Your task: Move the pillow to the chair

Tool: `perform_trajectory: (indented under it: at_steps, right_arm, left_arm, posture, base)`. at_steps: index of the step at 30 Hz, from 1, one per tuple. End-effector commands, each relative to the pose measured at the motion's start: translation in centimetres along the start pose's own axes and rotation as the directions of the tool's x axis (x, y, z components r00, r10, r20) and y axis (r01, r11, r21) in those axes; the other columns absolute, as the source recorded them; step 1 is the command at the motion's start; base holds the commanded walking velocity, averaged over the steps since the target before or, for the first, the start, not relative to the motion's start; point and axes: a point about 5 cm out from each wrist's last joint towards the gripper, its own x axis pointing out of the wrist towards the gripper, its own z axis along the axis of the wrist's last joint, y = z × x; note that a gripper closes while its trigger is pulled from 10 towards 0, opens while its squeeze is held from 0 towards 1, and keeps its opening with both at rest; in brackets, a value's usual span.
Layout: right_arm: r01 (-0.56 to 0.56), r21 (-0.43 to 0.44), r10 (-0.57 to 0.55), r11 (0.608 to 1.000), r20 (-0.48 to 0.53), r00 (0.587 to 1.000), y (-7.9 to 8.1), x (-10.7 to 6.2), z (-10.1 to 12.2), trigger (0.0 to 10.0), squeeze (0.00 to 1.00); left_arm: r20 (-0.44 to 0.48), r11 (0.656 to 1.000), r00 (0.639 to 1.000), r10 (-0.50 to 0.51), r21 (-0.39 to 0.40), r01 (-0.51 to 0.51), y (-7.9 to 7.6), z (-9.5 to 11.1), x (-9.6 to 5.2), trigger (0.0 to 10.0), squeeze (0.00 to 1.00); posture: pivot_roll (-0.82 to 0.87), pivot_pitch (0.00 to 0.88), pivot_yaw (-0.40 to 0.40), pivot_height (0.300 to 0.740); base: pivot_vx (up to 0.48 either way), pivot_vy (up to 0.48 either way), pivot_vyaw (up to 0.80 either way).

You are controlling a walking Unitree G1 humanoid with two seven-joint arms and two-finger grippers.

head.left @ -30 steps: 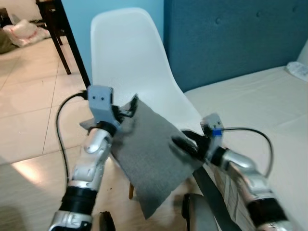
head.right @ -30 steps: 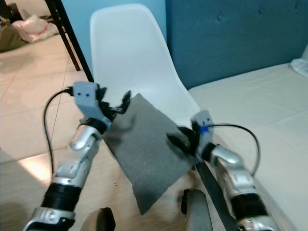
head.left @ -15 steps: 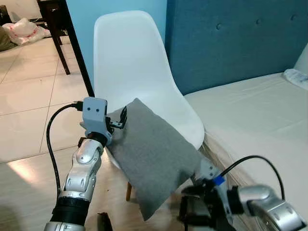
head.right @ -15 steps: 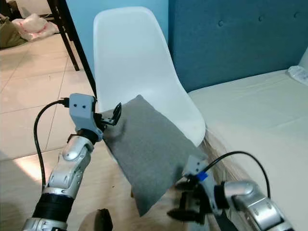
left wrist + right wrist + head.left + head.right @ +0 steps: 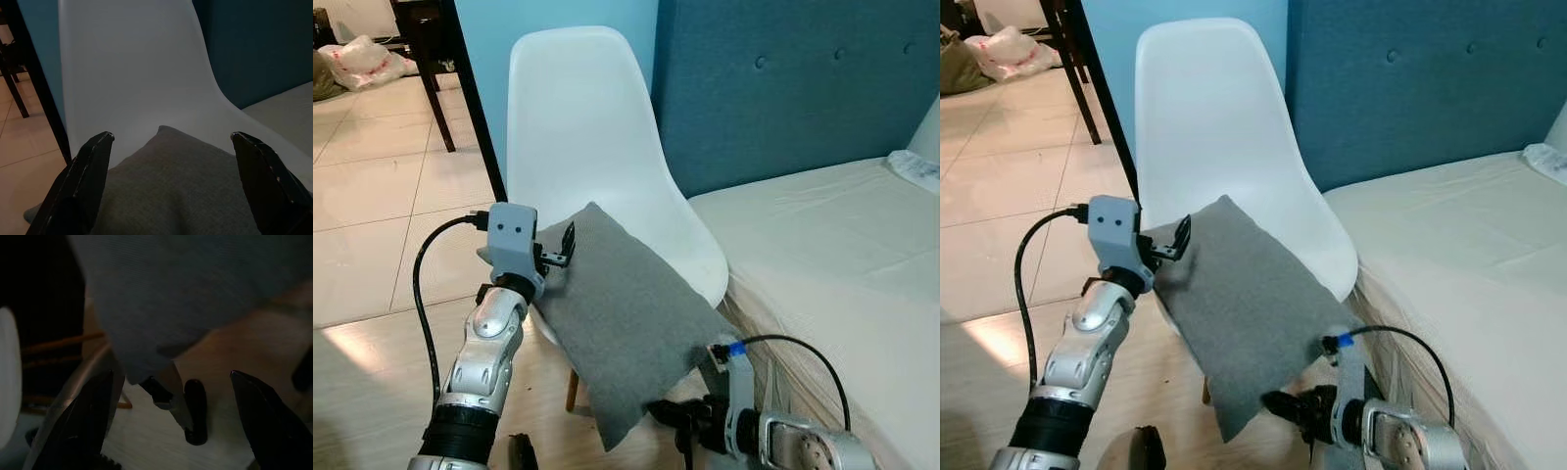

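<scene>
a pale beige tiled floor (image 5: 372, 196) runs along the robot's left, with a dark wooden table leg (image 5: 475, 108) standing against a light blue wall (image 5: 484, 59). on the right a bed with a cream sheet (image 5: 832, 255) sits below a padded dark teal headboard (image 5: 783, 88). between them stands the white moulded plastic chair (image 5: 582, 127), its seat edge just beside the bed.

the grey fabric pillow (image 5: 622, 313) lies tilted on the chair seat, its upper corner up on the seat and its lower corner hanging past the front edge (over the floor).

the left tool (image 5: 558, 250) is raised at the pillow's upper left edge, its silver arm bent up from below; in the left wrist view its fingers (image 5: 83, 181) are spread wide apart, with the pillow lying between them, released.

the right tool (image 5: 1283, 403) is low, by the pillow's lower edge, pointing toward the robot's left; its fingers (image 5: 83, 416) are spread apart with nothing in them.
</scene>
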Motion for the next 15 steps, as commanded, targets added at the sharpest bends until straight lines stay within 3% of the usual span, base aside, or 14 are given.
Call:
perform_trajectory:
  at_steps: [1, 5, 10, 15]
  right_arm:
    - [0.075, 0.082, -0.077, 0.994, 0.028, 0.997, -1.2, -0.2, -0.2, 10.0, 0.0]
    - [0.098, 0.162, -0.117, 0.982, 0.113, 0.987, -1.8, 0.2, 0.3, 10.0, 0.0]
    - [-0.132, 0.325, 0.012, 0.936, 0.348, 0.937, -0.2, 2.6, 1.9, 10.0, 0.0]
    - [-0.197, 0.366, 0.041, 0.91, 0.393, 0.919, 0.1, 4.2, 2.0, 10.0, 0.0]
  left_arm:
    - [-0.017, 1.0, 1.0, -0.002, -0.008, 0.002, -0.1, -0.5, -0.2, 10.0, 0.0]
    - [-0.019, 1.0, 1.0, -0.006, -0.011, 0.006, -0.2, -0.6, -0.2, 10.0, 0.0]
    - [-0.018, 1.0, 1.0, -0.009, -0.014, 0.009, -0.3, -0.5, -0.1, 10.0, 0.0]
    - [-0.015, 1.0, 1.0, -0.009, -0.014, 0.009, -0.4, -0.4, -0.2, 10.0, 0.0]
  posture:
    - [-0.07, 0.097, 0.002, 0.533]
    - [-0.07, 0.099, 0.005, 0.533]
    - [-0.06, 0.103, 0.012, 0.533]
    - [-0.04, 0.106, 0.008, 0.533]
  base:
    - [0.0, 0.0, 0.0]
    - [0.0, 0.0, 0.0]
    - [0.0, 0.0, 0.0]
    - [0.0, 0.0, 0.0]
